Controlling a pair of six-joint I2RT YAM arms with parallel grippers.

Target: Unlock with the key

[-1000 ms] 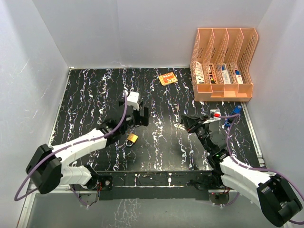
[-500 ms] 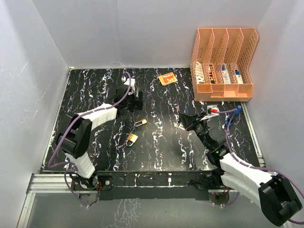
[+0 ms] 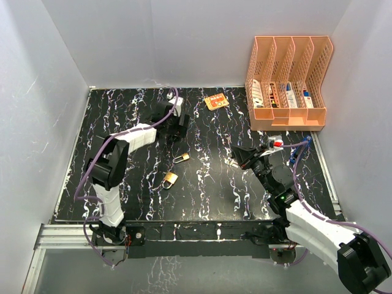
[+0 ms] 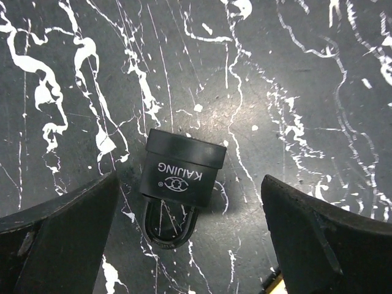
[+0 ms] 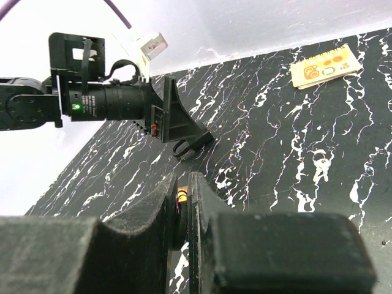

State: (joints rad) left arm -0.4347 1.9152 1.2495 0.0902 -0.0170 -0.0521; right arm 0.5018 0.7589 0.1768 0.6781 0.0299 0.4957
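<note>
While the left gripper hangs spread wide around the black padlock at mid-frame, the right gripper is pressed nearly together, possibly pinching something small.

Black table: padlock, card, perhaps keys

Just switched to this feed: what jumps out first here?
The black padlock lies flat on the marbled table between the fingers of the open left end effector, toward the back left. A brass padlock sits near the table's middle, and an orange file rack stands at the back right corner.
</note>
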